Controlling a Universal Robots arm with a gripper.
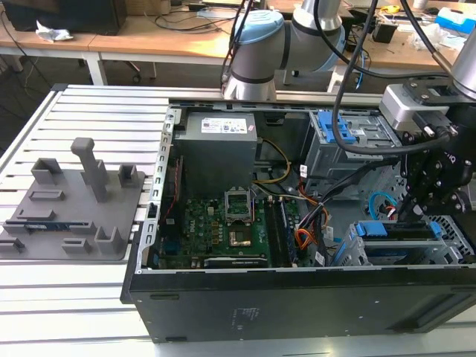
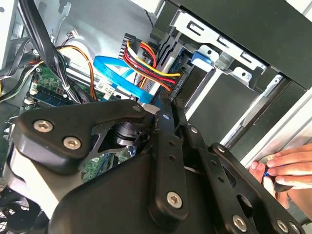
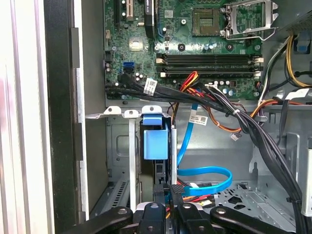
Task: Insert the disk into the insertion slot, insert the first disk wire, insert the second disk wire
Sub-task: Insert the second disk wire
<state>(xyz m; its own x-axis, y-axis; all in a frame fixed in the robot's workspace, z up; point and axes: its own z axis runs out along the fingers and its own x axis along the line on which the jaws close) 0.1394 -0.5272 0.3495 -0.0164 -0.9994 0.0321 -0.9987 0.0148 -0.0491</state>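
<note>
The disk (image 1: 394,230) sits in the insertion slot (image 1: 448,251), the grey perforated cage at the case's front corner on the exterior view's right. Its blue carrier tab (image 3: 156,144) faces outward, also seen as the blue tab (image 2: 202,56). My gripper (image 1: 407,214) reaches down at the disk's rear. In both wrist views the fingers stand close together, gripper (image 3: 169,189), gripper (image 2: 169,101). A flat blue disk wire (image 3: 207,174) loops to the fingertips, its plug hidden between them. The red, yellow and black disk wire (image 2: 148,63) runs to the disk's back edge.
A person's hand (image 2: 287,170) rests at the case's outer edge. Black cable bundles (image 3: 253,131) cross above the cage. The motherboard (image 1: 223,223), power supply (image 1: 219,149) and blue-latched upper drive unit (image 1: 346,134) fill the case. A grey fixture block (image 1: 74,201) lies on the slatted table.
</note>
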